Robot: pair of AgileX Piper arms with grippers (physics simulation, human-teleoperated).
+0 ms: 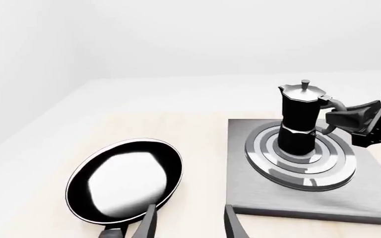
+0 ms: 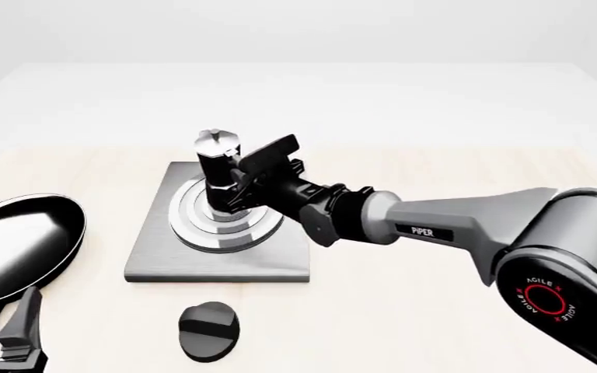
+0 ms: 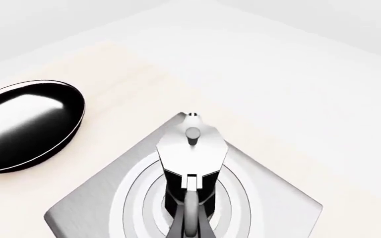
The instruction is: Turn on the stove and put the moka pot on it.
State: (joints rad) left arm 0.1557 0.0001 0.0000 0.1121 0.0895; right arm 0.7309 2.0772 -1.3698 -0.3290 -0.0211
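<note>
I am reaching in with my right pincer (image 2: 245, 180), its fingers lying on either side of the black side handle of the small black faceted moka pot with its silver lid and top knob (image 2: 217, 175). Whether they are clamping that handle or have let it go, I cannot tell; from the left wrist they look close around it. The pot is standing upright at the middle of the concentric silver rings on the flat square grey stove slab (image 2: 153, 260).

My left pincer (image 2: 8, 334) is hanging spread and empty at the near left, beside the round shiny black frying pan (image 2: 13, 247).

The black oval knob with its ridge (image 2: 209, 331) is lying apart on the pale wooden table (image 2: 403, 311), in front of the slab, with nothing touching it, and I cannot read from it whether the stove is on.

The risks I am judging:
- If I am pulling my right pincer back while the fingers are catching the handle, I am dragging or tipping the pot off the rings.
- The pot is tall and narrow-waisted, so a sideways nudge is likely toppling it.
- Sweeping toward the knob, my forearm is passing low over the slab and may clip the pot.
- My left pincer, swinging across to the knob, may knock the pan.
</note>
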